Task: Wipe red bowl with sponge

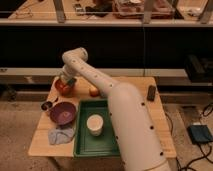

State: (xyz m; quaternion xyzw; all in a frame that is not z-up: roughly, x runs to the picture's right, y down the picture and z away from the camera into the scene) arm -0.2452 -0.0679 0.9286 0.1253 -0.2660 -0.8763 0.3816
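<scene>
The red bowl (62,88) sits at the far left corner of the wooden table (132,87). My white arm reaches across the table from the lower right. My gripper (67,81) is right over the red bowl, above its rim. A small greenish-blue patch shows at the gripper's tip; it may be the sponge, but I cannot tell. Most of the bowl's inside is hidden by the gripper.
A purple bowl (62,113) stands in front of the red bowl, with a small metal cup (46,105) to its left. A grey-blue cloth (59,135) lies at the front left. A green tray (83,142) holds a white cup (94,125). An orange fruit (93,91) and a dark object (151,92) lie further right.
</scene>
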